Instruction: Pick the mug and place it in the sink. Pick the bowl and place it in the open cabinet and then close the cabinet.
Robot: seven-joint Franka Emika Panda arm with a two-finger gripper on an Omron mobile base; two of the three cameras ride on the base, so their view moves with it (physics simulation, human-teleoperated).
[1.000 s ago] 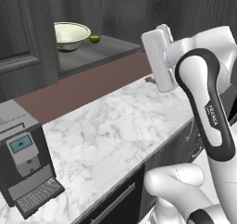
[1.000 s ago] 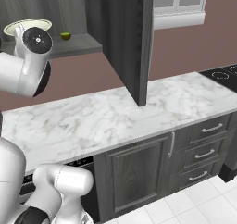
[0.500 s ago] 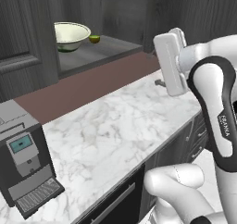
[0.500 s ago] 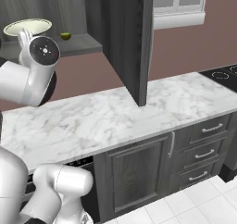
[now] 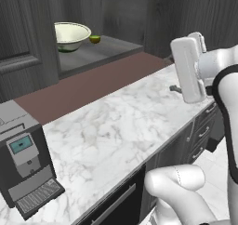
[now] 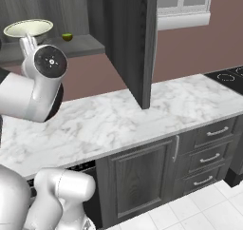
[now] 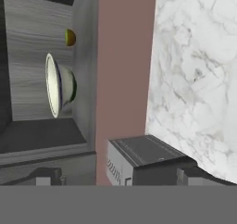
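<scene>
With the bowl (image 5: 69, 35) sitting on the shelf inside the open cabinet (image 6: 127, 39), a small green fruit just beside it, the cabinet's door stands out over the table (image 5: 125, 122), and the tool (image 7: 118, 177), jaws spread wide and empty, is well away from that shelf.

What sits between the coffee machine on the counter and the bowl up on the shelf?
In the left base view, nothing stands between the coffee machine and the bowl: just bare marble counter, reddish-brown wall and shelf edge.
</scene>
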